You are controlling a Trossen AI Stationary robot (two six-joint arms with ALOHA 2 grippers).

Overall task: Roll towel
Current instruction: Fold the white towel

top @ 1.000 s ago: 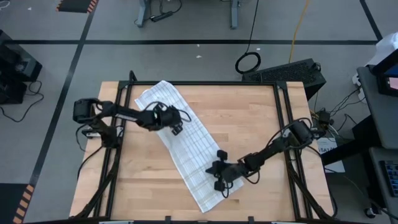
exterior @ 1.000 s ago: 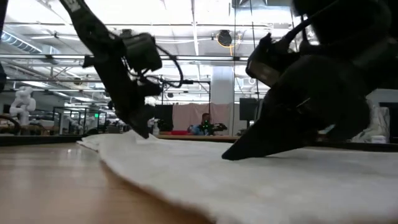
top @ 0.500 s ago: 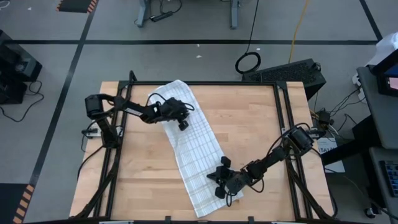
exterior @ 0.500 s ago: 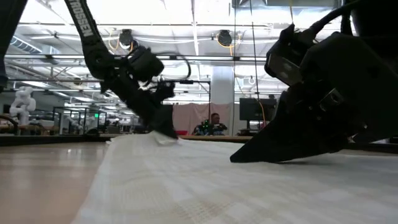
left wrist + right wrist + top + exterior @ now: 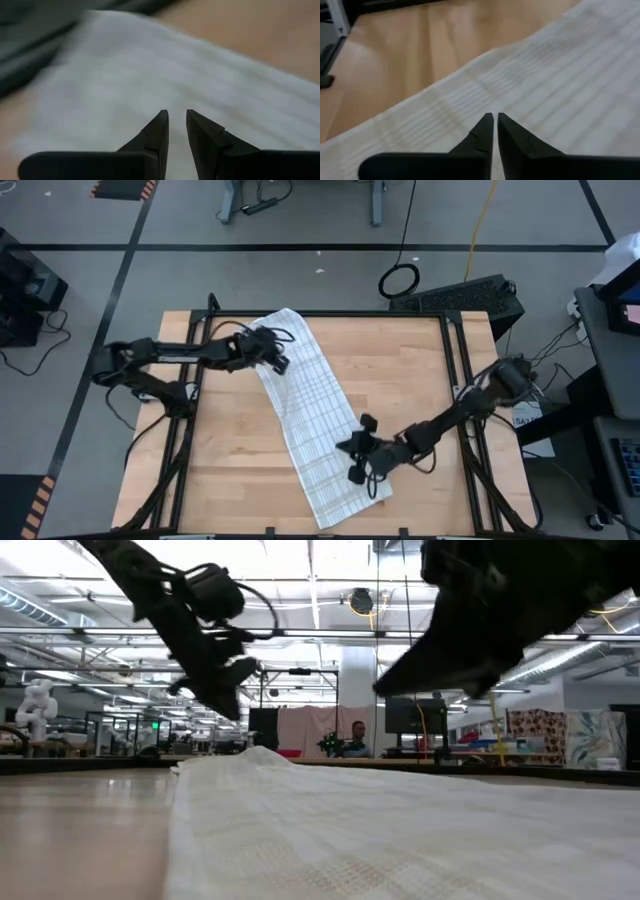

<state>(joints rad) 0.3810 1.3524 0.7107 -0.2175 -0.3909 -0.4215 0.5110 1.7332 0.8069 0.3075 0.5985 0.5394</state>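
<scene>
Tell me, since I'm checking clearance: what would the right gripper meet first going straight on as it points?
Most likely the towel: the right gripper, shut and empty, points down at it.

Thin white cloth kitchen towel (image 5: 312, 423): white ground crossed by a grid of fine dark grey check lines. Light honey-toned wooden table top (image 5: 400, 370): plank pattern, edged by black metal frame rails (image 5: 192, 430). Two six-joint robot arms (image 5: 180, 355): black throughout, with matching black fingers (image 5: 482, 131).
</scene>
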